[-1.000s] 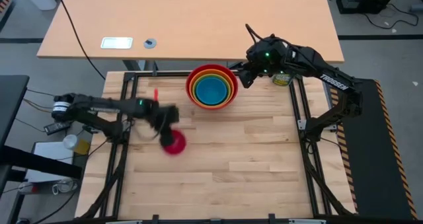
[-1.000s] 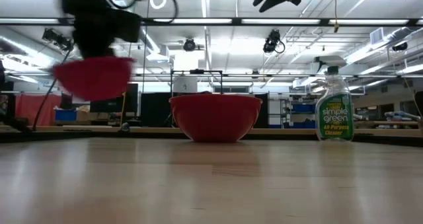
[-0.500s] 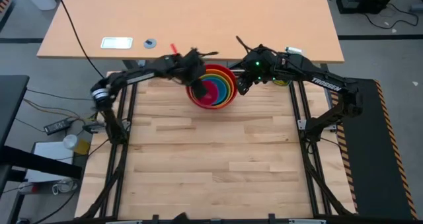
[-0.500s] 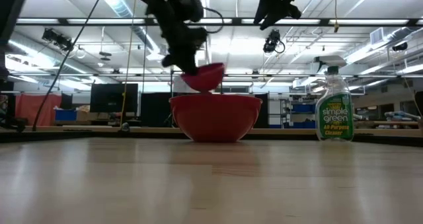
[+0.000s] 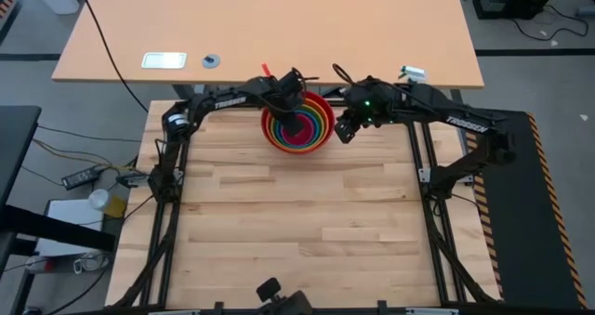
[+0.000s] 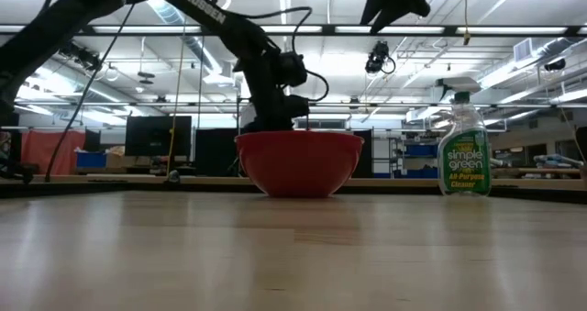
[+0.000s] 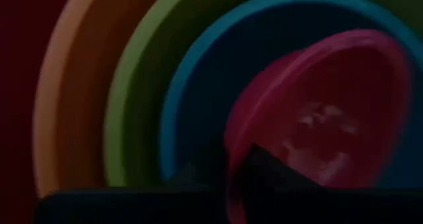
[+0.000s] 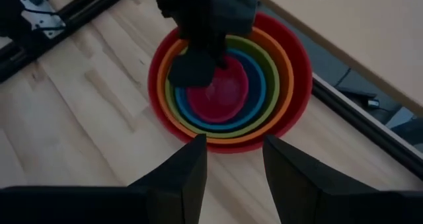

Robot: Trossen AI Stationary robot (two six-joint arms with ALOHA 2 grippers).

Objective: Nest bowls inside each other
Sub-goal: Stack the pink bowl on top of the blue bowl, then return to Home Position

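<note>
The bowls stand nested at the table's far middle: red [image 6: 298, 162] outermost, then orange [image 8: 285, 65], yellow-green [image 8: 271, 72] and blue [image 7: 192, 85], with the pink bowl [image 8: 225, 95] innermost. My left gripper [image 5: 296, 122] reaches down into the stack from the left and is shut on the pink bowl. My right gripper [image 8: 234, 161] hangs open above the table just right of the stack, touching nothing. My left gripper has the pink bowl's rim [image 7: 228, 184] between its two fingers. One finger [image 7: 268, 171] is inside the bowl and the other outside, in the blue bowl. The fingers come from above, slanting down. The pink bowl is tilted inside the blue one.
A green spray bottle [image 6: 463, 146] stands at the far right, under my right arm. Black frame rails [image 5: 177, 166] run along the table's left and right sides. The near half of the wooden top [image 5: 297, 231] is bare. A tan desk [image 5: 270, 27] lies beyond the far edge.
My left gripper has carried the pink bowl from the table's left middle toward the far edge and the right, over the stack. It has then lowered the bowl into the blue bowl, where it now sits below the red bowl's rim.
</note>
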